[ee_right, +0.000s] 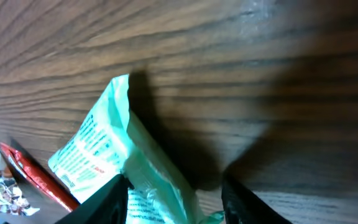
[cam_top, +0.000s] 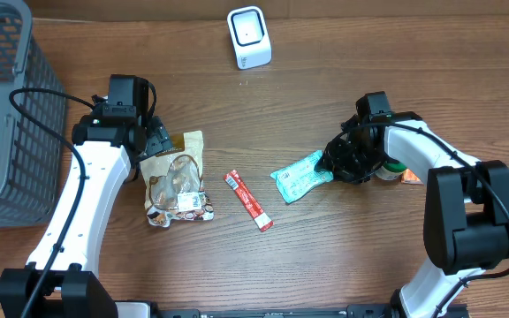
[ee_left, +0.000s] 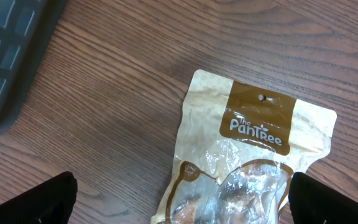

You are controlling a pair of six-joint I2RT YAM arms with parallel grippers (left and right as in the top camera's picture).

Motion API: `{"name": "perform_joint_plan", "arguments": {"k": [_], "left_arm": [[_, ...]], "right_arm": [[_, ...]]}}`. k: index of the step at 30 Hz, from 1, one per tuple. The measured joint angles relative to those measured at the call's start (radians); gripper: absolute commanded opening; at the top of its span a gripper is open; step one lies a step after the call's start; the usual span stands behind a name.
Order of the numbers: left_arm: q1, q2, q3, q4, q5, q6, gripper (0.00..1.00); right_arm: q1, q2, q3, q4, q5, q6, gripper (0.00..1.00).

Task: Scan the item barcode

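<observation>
Wooden table (cam_top: 325, 265), scan pending: right claw (cam_top: 332, 168) part open around the packet (cam_top: 297, 179) well apart from the scanner (cam_top: 249, 37) (far edge), left claw (ee_left: 182, 202) open above a bag (ee_left: 257, 124).

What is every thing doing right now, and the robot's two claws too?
left gripper: open, above the snack pouch
right gripper: part open around the green packet
green packet: between open fingers at one end, crumpled
snack pouch: lying flat, not held
red stick: lying flat, untouched
scanner: standing upright, untouched
basket: upright, at the left

basket (cam_top: 7, 106) left, scanner (cam_top: 249, 37) behind stick packet (cam_top: 249, 200)
</observation>
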Motion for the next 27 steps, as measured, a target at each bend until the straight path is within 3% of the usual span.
{"name": "perform_joint_plan", "arguments": {"k": [18,24,27], "left_arm": [[0.0,0.0,0.0,0.0,0.0,0.0,0.99],[0.0,0.0,0.0,0.0,0.0,0.0,0.99],[0.0,0.0,0.0,0.0,0.0,0.0,1.0]], "right_arm": [[0.0,0.0,-0.002,0.042,0.002,-0.011,0.49],[0.0,0.0,-0.002,0.038,0.0,-0.021,0.55],[0.0,0.0,-0.002,0.024,-0.003,-0.018,0.52]]}}
